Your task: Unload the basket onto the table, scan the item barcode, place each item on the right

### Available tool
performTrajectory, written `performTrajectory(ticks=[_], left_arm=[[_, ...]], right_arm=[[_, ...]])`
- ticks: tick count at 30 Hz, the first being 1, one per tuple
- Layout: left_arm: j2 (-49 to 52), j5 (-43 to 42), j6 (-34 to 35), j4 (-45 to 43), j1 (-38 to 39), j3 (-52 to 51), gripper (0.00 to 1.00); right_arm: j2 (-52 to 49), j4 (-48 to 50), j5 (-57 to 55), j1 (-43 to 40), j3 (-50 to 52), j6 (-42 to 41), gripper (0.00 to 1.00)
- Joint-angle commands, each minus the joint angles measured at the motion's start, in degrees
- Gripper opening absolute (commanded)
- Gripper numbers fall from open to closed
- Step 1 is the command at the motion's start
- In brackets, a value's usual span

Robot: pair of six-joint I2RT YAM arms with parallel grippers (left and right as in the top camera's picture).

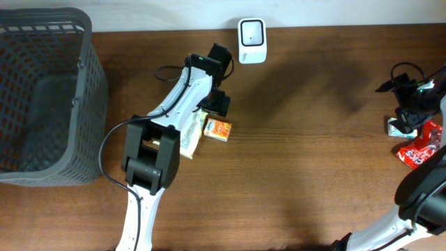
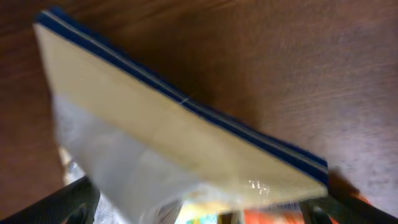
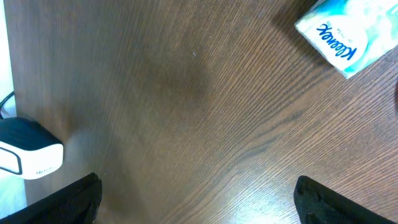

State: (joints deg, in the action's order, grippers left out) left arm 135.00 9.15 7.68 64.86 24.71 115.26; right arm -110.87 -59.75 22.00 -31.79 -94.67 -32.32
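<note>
Currently, item: I see a plastic bag with a blue zip edge and a beige strip. It lies on the counter, left of the middle, and my left arm hides part of it.
Beside the item: an orange box lies at the right side of the bag; I cannot tell whether the two touch.
Scanner: the white scanner stands at the far edge of the counter, well apart from the bag.
Left fingers: spread wide open above one end of the bag. From the left wrist the bag fills the space between them, but I see no grip on it.
Right fingers: wide open too, with only bare wood between them, above the right end of the counter.
Right end: a tissue pack and a red packet lie just beside each other, near the right fingers.
Basket: a grey basket stands at the left end of the counter, near the base of my left arm.
</note>
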Motion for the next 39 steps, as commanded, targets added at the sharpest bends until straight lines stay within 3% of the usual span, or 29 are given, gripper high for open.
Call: performTrajectory(ticks=[1, 2, 3, 7, 8, 12, 17, 20, 23, 26, 30, 34, 39], left_arm=[[-0.24, -1.42, 0.61, -5.95, 0.28, -4.15, 0.74], [-0.24, -2.29, 0.61, -7.91, 0.28, -5.22, 0.61], [-0.24, -3.13, 0.61, -8.81, 0.28, -5.66, 0.57], [-0.24, -13.55, -2.60, -11.67, 1.05, -5.92, 0.25], [-0.24, -16.13, -3.96, -11.93, 1.44, -5.92, 0.24], [-0.24, -23.54, -9.18, -13.03, 4.68, -5.92, 0.30], [-0.24, -23.17, -15.82, -13.18, 10.23, -4.70, 0.43], [-0.26, -22.69, -16.17, -12.04, 12.63, -0.46, 0.57], [-0.42, -22.93, -16.17, -7.34, 13.38, 7.37, 0.61], [-0.44, -25.07, -16.17, 0.15, 13.38, 14.51, 0.59], [-0.39, -25.03, -15.28, 7.87, 13.44, 15.45, 0.59], [-0.13, -24.81, -8.13, 14.73, 13.94, 12.37, 0.44], [-0.11, -17.79, 0.33, 11.72, 15.72, 5.86, 0.22]], right_arm=[[-0.09, 0.02, 0.26, 0.26, 0.13, 0.59, 0.98], [-0.09, 0.02, 0.28, 0.26, 0.13, 0.57, 0.99], [-0.09, 0.02, 0.28, 0.26, 0.13, 0.57, 0.99], [-0.09, 0.02, 0.28, 0.26, 0.13, 0.59, 0.98], [-0.09, 0.02, 0.28, 0.26, 0.13, 0.57, 0.98], [-0.09, 0.02, 0.26, 0.26, 0.13, 0.59, 0.98], [-0.09, 0.02, 0.28, 0.26, 0.13, 0.59, 0.99], [-0.09, 0.02, 0.26, 0.26, 0.13, 0.57, 0.99], [-0.09, 0.02, 0.28, 0.26, 0.13, 0.57, 0.98], [-0.09, 0.02, 0.28, 0.26, 0.13, 0.59, 0.99], [-0.09, 0.02, 0.26, 0.26, 0.13, 0.57, 0.98], [-0.09, 0.02, 0.28, 0.26, 0.13, 0.57, 0.98], [-0.09, 0.02, 0.28, 0.26, 0.13, 0.57, 0.98]])
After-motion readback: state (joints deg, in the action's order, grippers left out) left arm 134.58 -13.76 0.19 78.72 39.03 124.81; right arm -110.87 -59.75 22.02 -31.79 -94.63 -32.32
